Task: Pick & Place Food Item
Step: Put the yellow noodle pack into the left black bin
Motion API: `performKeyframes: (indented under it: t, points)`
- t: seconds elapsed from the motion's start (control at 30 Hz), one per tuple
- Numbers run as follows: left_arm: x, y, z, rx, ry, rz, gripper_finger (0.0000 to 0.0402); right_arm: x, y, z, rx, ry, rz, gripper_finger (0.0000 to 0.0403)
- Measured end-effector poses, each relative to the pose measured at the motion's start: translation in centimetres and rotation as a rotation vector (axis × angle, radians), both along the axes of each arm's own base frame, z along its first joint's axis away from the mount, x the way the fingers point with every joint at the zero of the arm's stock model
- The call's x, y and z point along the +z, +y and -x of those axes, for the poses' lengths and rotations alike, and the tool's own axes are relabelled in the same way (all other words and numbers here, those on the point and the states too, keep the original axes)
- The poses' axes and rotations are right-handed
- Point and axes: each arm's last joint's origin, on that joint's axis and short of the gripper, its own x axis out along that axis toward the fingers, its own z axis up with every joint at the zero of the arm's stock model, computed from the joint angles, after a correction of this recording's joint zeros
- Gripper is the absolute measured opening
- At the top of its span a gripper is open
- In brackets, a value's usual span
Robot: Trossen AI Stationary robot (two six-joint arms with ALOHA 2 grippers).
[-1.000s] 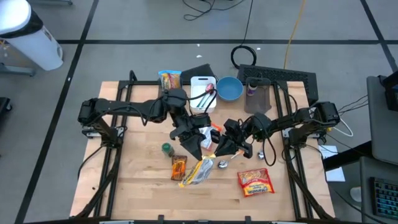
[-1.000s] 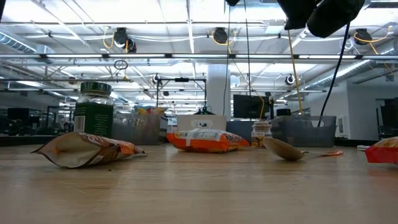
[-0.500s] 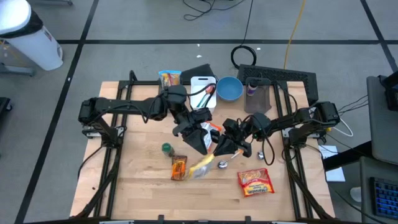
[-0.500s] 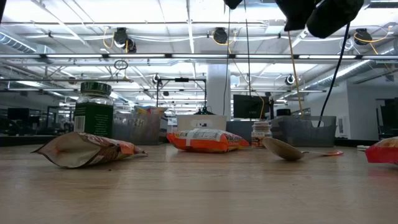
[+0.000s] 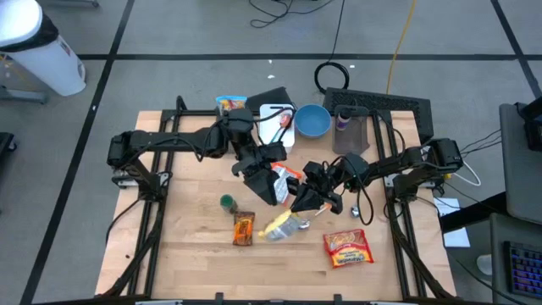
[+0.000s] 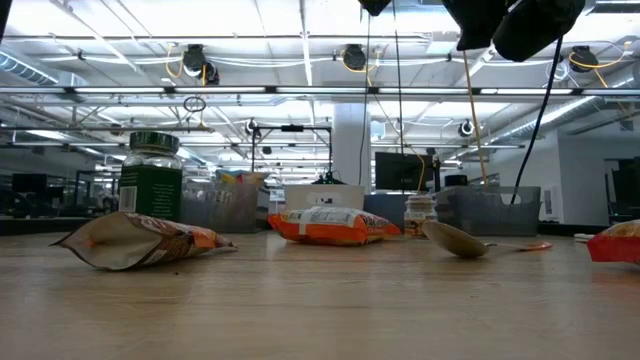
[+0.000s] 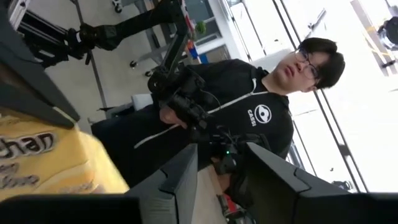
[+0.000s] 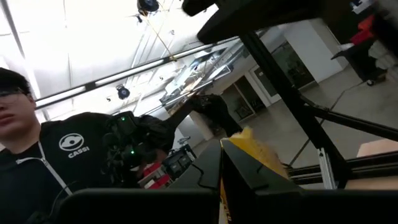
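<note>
- The table (image 5: 186,254) is pale wood and carries both dark arms, with food items scattered over it.
- A person (image 7: 249,112) in a dark zip jacket shows beyond the table in both wrist views.
- The left arm (image 5: 169,146) reaches in to the table's middle. The left gripper (image 5: 273,188) sits just beside the right one, fingers (image 7: 180,183) parted. Nothing lies between them, and the bag shows off to one side in its wrist view.
- The right arm (image 5: 398,165) reaches in from the other side. The right gripper (image 5: 305,203) is clenched on the top end of the yellow bag (image 5: 282,225).
- The yellow bag hangs slanting below the right gripper, over the table's front middle. It does not show on the tabletop in the low view, so it is off the wood.
- A red pack (image 5: 348,247) lies flat near the front right.
- A blue bowl (image 5: 312,121) stands at the back, beside a white bin (image 5: 273,119).
- A brown packet (image 5: 243,228) lies just beside the yellow bag's lower end.
- A spoon (image 6: 455,238) rests on the wood, right of centre.
- A green-lidded jar (image 5: 226,202) stands upright near the brown packet.
</note>
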Motion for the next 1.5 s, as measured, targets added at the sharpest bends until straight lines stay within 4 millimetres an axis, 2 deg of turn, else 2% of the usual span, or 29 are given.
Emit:
performKeyframes:
  t: [0.2, 0.43, 0.63, 0.77, 0.93, 1.2, 1.4, 1.5]
  points:
    - [0.0, 1.2, 0.2, -0.015, -0.006, -0.007, 0.0135, 0.4, -0.9, 0.2, -0.033, 0.056, 0.002, 0.0]
    - [0.4, 3.1, 0.9, 0.051, -0.097, -0.059, 0.0109, 2.3, -2.0, 2.7, -0.109, 0.201, 0.1, 0.0]
    - [0.7, 5.5, 3.3, 0.193, -0.129, -0.163, 0.0091, 4.2, -2.5, 5.3, -0.193, 0.228, 0.126, 0.0]
    - [0.6, 6.4, 5.1, 0.373, -0.139, -0.335, 0.009, 5.0, -2.6, 6.3, -0.235, 0.226, 0.119, 0.0]
    - [0.2, 5.9, 5.8, 0.529, -0.131, -0.555, 0.009, 4.4, -2.6, 5.9, -0.253, 0.27, 0.114, 0.0]
    - [0.0, 4.3, 5.4, 0.616, -0.105, -0.651, 0.009, 3.4, -2.7, 4.9, -0.249, 0.31, 0.111, 0.0]
    - [0.0, 4.1, 5.1, 0.76, -0.11, -0.787, 0.009, 3.4, -2.8, 4.9, -0.246, 0.311, 0.112, 0.0]
    - [0.4, 4.2, 4.9, 0.786, -0.172, -0.815, 0.009, 3.4, -2.9, 4.9, -0.25, 0.311, 0.111, 0.0]
